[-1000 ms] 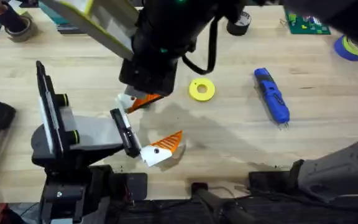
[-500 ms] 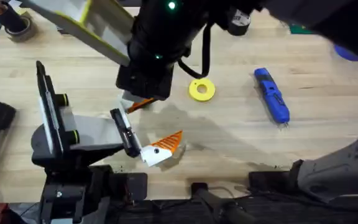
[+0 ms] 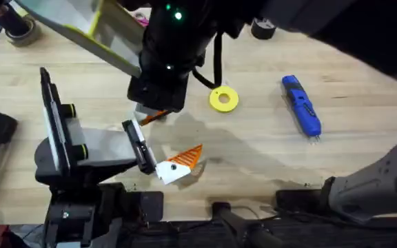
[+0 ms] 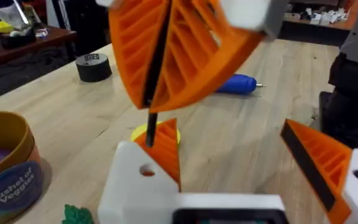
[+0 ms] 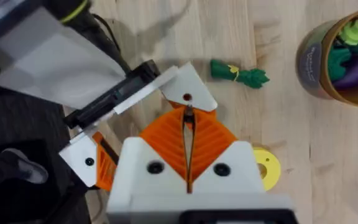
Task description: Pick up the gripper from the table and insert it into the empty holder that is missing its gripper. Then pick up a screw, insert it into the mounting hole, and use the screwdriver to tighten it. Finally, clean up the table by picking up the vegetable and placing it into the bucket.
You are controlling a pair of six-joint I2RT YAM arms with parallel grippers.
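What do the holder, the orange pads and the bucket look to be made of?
The holder looks like matte white rigid plastic: flat angular faces and a round moulded hole, possibly printed. The orange pads look like plastic with a dull finish, shown by their evenly spaced raised ribs; whether hard or rubbery is unclear. The bucket seems plastic or coated card, smooth, with a printed blue band.

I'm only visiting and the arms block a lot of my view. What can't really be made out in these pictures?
- Overhead: the right gripper is mostly under its own dark blurred arm, so the holder it works at is hidden.
- Right wrist: the yellow ring is half covered by the gripper's white body.
- Left wrist: the vegetable and bucket are cut off by the frame edges.
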